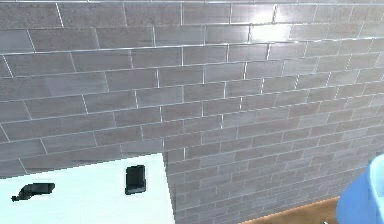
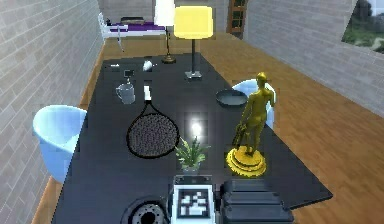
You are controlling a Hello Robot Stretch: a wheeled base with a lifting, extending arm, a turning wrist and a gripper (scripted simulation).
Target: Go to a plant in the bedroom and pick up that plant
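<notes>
Facing brick wall (image 1: 200, 80) ahead; sideways, plant (image 2: 190, 153) beside gold statue (image 2: 250, 120).

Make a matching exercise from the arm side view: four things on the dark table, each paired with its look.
Things:
1. statue
2. lampshade
3. plant
4. racket

Looks:
A. green, spiky leaves
B. yellow, on a thin stand
C. gold, upright on a round base
D. dark, lying flat

Pairs: 1-C, 2-B, 3-A, 4-D

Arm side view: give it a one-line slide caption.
Small potted plant on a dark table, between a tennis racket and a golden statue.
</notes>
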